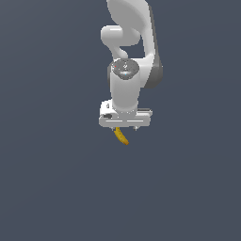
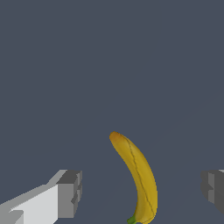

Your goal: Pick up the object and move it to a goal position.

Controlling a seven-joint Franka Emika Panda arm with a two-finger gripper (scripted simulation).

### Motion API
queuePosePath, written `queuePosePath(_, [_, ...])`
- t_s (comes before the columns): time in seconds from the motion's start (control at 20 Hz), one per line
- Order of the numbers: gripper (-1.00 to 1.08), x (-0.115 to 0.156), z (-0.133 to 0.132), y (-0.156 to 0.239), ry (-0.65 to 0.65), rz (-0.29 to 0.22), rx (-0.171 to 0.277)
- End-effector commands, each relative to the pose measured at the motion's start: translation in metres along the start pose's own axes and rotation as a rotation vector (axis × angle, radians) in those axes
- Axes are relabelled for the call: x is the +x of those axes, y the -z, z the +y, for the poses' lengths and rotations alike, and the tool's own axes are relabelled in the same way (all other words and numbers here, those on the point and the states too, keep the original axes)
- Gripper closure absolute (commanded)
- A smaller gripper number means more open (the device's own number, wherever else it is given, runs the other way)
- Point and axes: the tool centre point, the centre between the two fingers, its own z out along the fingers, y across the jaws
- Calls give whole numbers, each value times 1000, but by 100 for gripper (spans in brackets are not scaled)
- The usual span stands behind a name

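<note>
small curved banana (image 2: 139, 177), yellow-orange, shading darker orange toward one tip, a bit of green showing at the other end. lying lengthwise in the gap between the wide-apart jaws, touching neither in the wrist view. peeking out just beneath the white bar in the exterior view (image 1: 121, 136).

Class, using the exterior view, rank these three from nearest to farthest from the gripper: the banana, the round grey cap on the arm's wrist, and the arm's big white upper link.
1. Banana: just under the gripper, poking out below the white bar.
2. Round grey cap: above the gripper, on the wrist.
3. White upper link: farthest, at the top of the view.
</note>
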Motion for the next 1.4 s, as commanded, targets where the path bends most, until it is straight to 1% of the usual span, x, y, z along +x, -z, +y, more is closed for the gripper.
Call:
queuePosePath(0.0, [-92,0,0,0,0,0,0])
queuePosePath(0.15, [-92,2,5,2,-11,6,2])
queuePosePath(0.35, [-92,7,24,9,-56,27,9])
queuePosePath(0.5, [-92,10,32,12,-75,36,12])
queuePosePath(0.95, [-92,3,31,1,-51,35,8])
queuePosePath(1.35, [-92,-21,30,-33,27,35,-3])
